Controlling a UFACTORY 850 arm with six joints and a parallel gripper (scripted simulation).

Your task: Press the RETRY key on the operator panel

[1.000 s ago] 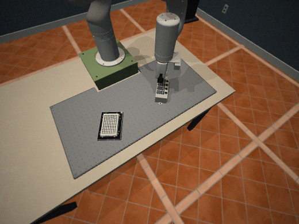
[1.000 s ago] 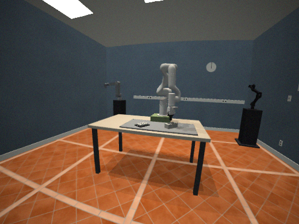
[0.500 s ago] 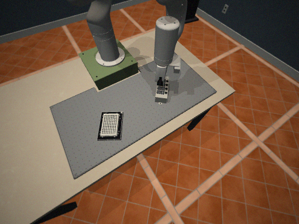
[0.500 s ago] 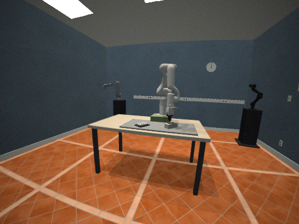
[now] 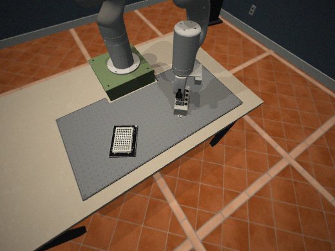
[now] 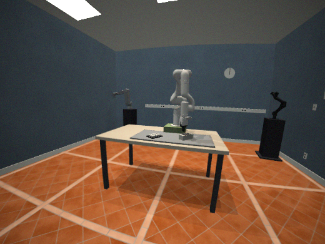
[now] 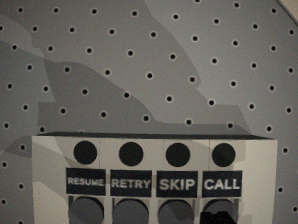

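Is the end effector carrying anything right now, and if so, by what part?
Nothing is held. The end effector is shut with nothing between its fingers, poised over the operator panel, whose lamps all look dark in the wrist view.

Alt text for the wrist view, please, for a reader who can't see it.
An operator panel on a perforated grey mat shows four dark, unlit lamps above labels RESUME, RETRY, SKIP and CALL; round keys sit below, cropped.

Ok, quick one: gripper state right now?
Gripper: closed, nothing between the fingers, hanging over the operator panel.
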